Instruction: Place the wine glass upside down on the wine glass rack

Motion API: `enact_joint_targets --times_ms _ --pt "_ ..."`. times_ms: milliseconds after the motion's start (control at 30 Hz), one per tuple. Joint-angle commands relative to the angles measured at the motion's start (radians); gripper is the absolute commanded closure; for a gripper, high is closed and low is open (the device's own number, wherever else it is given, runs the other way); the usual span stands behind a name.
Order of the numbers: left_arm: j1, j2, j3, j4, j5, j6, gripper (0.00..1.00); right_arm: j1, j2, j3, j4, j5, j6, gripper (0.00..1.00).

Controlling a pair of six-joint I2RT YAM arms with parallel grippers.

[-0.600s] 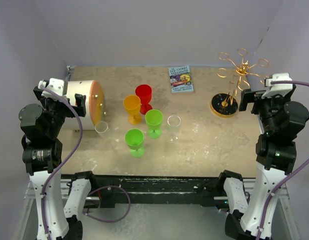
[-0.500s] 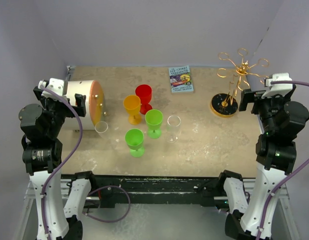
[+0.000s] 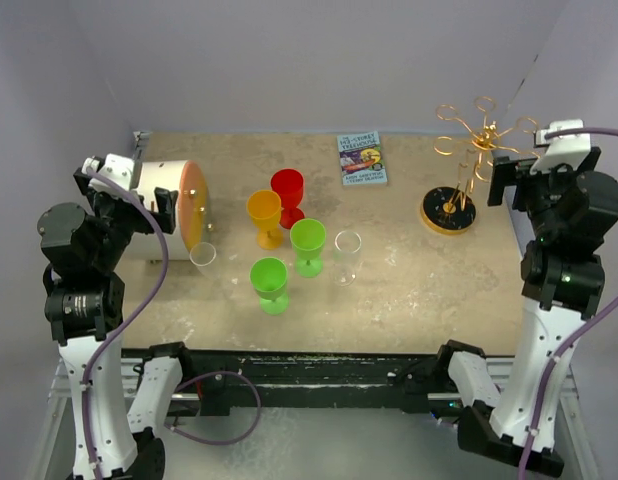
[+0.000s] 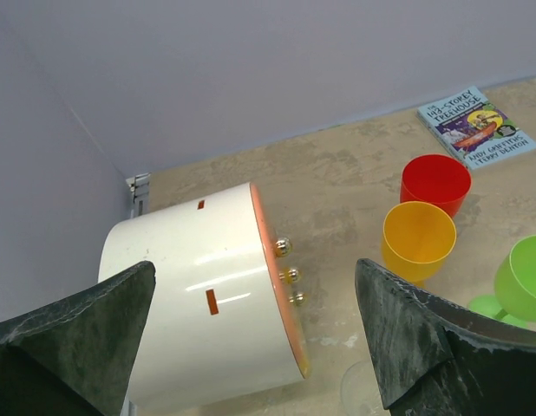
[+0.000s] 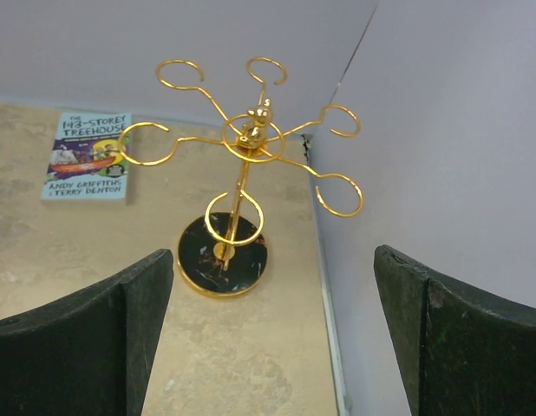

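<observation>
A clear wine glass (image 3: 347, 255) stands upright at mid-table. A second clear one (image 3: 203, 258) stands by the drum, and its rim (image 4: 359, 392) shows in the left wrist view. The gold wire wine glass rack (image 3: 477, 140) rises from a round black base (image 3: 448, 211) at the back right; in the right wrist view the rack (image 5: 249, 139) is bare. My right gripper (image 3: 501, 185) hangs open just right of the rack (image 5: 274, 256), holding nothing. My left gripper (image 3: 154, 205) is open over the drum (image 4: 255, 277), also holding nothing.
A white drum with an orange face (image 3: 174, 212) lies on its side at the left. Red (image 3: 287, 190), orange (image 3: 264, 215) and two green goblets (image 3: 308, 243) (image 3: 270, 282) cluster mid-table. A book (image 3: 361, 158) lies at the back. Walls close in on three sides.
The right arm has lifted and drawn slightly back toward the right wall. The left arm has barely moved. Nothing on the table moved.
</observation>
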Motion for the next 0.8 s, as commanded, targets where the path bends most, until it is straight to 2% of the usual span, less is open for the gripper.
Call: enact_joint_targets --times_ms 0,200,567,767 --pt "0.009 0.03 0.05 0.018 0.089 0.037 0.01 -0.003 0.089 0.056 -0.011 0.063 -0.052 0.0" --pt "0.01 0.054 0.051 0.005 0.138 0.037 0.01 -0.003 0.219 0.089 0.083 0.102 -0.034 0.0" --pt "0.009 0.106 0.071 0.017 0.146 0.016 0.01 0.02 0.46 0.192 0.205 0.015 0.066 0.1" --pt "0.01 0.118 0.077 0.019 0.135 0.022 0.01 0.049 0.539 0.219 0.235 0.042 0.075 0.15"
